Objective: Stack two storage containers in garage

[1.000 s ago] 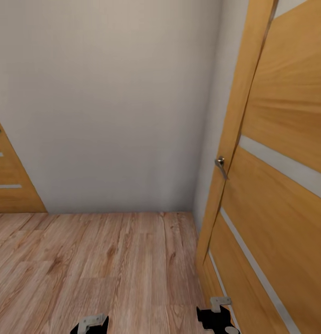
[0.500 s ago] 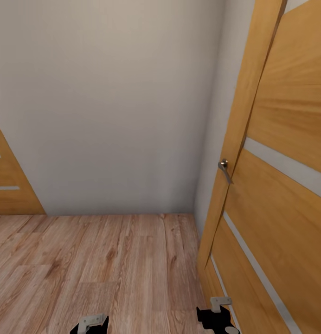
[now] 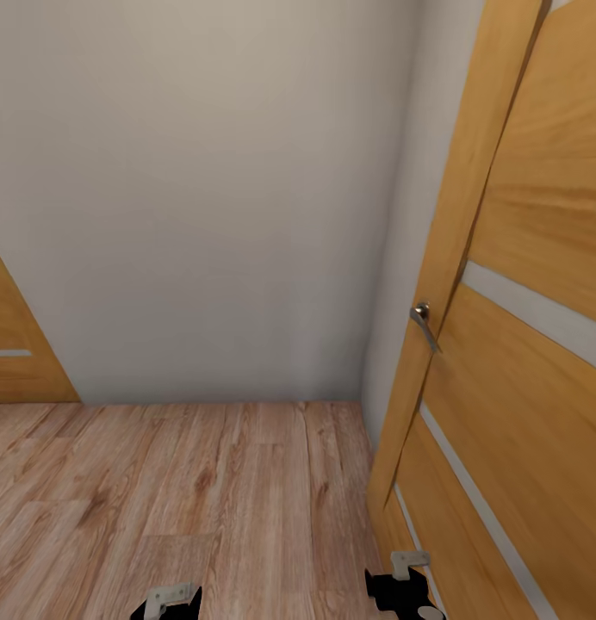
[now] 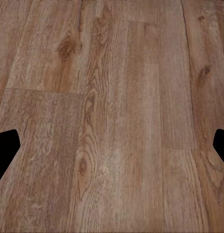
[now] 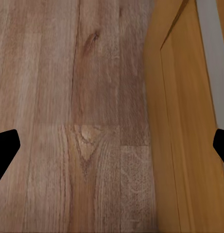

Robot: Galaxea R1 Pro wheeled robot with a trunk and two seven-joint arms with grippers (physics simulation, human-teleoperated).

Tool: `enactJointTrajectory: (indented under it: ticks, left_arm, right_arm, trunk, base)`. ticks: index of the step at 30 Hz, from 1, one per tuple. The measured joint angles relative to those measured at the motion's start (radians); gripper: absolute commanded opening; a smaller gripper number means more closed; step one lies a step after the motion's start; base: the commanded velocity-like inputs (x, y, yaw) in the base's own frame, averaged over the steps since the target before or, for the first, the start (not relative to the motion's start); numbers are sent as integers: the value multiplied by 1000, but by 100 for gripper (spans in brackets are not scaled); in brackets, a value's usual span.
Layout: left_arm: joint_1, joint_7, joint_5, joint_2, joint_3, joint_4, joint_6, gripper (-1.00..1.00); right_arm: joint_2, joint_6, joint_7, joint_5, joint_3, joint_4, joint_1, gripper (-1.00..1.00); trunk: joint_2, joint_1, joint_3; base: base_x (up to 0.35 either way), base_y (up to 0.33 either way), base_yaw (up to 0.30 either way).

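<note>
The robot was on its way through the house, and no red bins were in sight, so where they were could not be told. Both claws, left (image 4: 112, 145) and right (image 5: 112, 145), were spread wide and held nothing. Next, I think, it needed to turn from the smooth grey wall (image 3: 203, 189). The floor (image 3: 229, 482) was grainy wood planks; the flat wooden door (image 3: 522, 362) had a shiny metal handle (image 3: 425, 325).

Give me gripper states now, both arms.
Left gripper: open, empty, wood floor between its fingertips.
Right gripper: open, empty, beside the wooden door.

The head camera faces a corner wall (image 3: 203, 198) and door (image 3: 522, 362) (close by); both wrist cameras look down at plank flooring (image 4: 116, 121).
</note>
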Motion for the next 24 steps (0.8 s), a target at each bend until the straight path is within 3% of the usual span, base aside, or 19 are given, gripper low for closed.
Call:
enactJointTrajectory:
  ticks: [24]
  left_arm:
    - [0,0,0,0,0,0,0,100]
  right_arm:
    - [0,0,-1,0,0,0,0,100]
  trunk:
    - [0,0,0]
  base:
    - [27,0,14]
